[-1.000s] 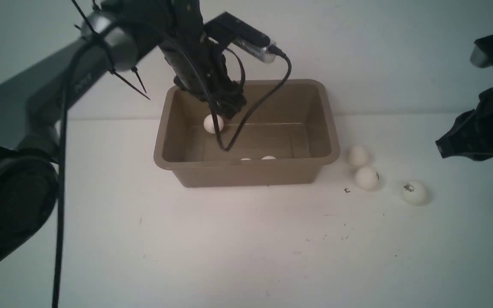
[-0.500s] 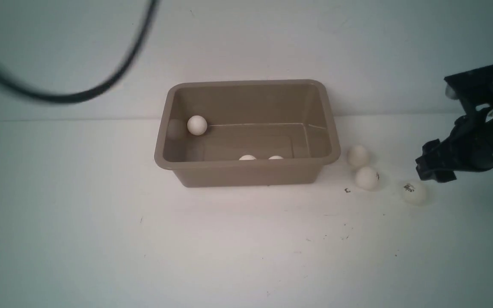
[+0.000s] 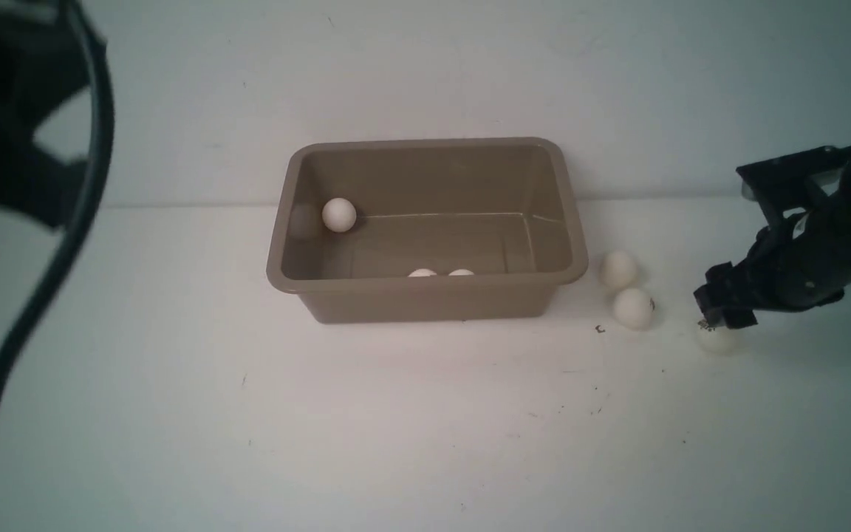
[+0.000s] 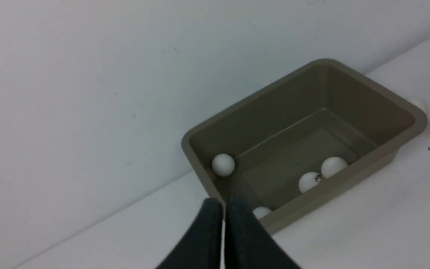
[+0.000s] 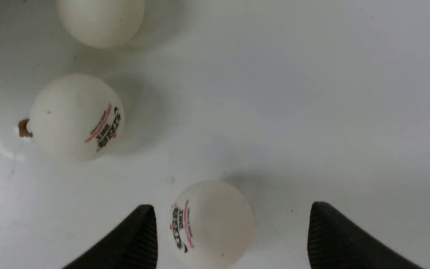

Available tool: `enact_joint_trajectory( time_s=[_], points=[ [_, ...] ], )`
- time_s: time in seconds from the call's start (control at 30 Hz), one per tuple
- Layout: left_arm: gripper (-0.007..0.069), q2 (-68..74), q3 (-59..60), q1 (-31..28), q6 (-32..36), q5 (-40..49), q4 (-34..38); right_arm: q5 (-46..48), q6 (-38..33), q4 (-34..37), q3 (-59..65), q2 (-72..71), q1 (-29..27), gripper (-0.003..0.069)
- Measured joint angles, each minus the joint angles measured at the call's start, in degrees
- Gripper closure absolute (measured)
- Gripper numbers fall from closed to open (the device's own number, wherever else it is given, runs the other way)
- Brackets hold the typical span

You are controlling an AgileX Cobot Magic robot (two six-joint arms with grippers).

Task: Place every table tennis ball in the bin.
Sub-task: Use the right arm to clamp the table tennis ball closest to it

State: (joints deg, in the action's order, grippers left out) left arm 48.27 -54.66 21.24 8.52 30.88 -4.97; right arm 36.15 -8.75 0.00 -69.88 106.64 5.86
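My right gripper [image 5: 233, 209], jaws apart, hovers above the printed table tennis ball [image 5: 211, 224] at 4 o'clock from the bin [image 3: 425, 303]; next I'd centre and close; left gripper [image 4: 223, 205] pinched together, empty.

The tan-brown bin [image 3: 425, 299] stands upright on the tabletop [image 3: 396, 414], holding one white ball [image 3: 338, 215] in its far-left corner and three more balls [image 4: 310, 182] along its near wall, while a close pair of balls [image 3: 618, 269] and, farther right, a logo-printed ball [image 3: 718, 341] lie just right of it.
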Motion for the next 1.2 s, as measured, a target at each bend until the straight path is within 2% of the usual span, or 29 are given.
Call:
enact_joint_trajectory(
  time_s=[0.47,0.6,0.7,0.9,1.07,1.2],
  points=[
    [0.0629,-3.6,0.3,0.0,-1.2,2.1,-0.4,1.4,0.0,0.0,-2.9,7.8,0.0,0.0172],
    [0.0629,-3.6,0.3,0.0,-1.2,3.1,-0.4,1.3,0.0,0.0,-3.0,8.7,0.0,0.0226],
    [0.0629,-3.6,0.3,0.0,-1.2,4.1,-0.4,1.3,0.0,0.0,-3.0,8.7,0.0,0.0307],
    [0.0629,-3.6,0.3,0.0,-1.2,7.1,-0.4,1.7,0.0,0.0,-3.4,6.8,0.0,0.0303],
    [0.0629,-3.7,0.3,0.0,-1.2,8.0,-0.4,3.7,-1.3,2.6,-10.3,0.1,0.8,0.0303],
    [0.0629,-3.7,0.3,0.0,-1.2,8.0,-0.4,5.9,-5.5,7.6,-19.5,-1.2,5.1,0.0303]
  ],
)
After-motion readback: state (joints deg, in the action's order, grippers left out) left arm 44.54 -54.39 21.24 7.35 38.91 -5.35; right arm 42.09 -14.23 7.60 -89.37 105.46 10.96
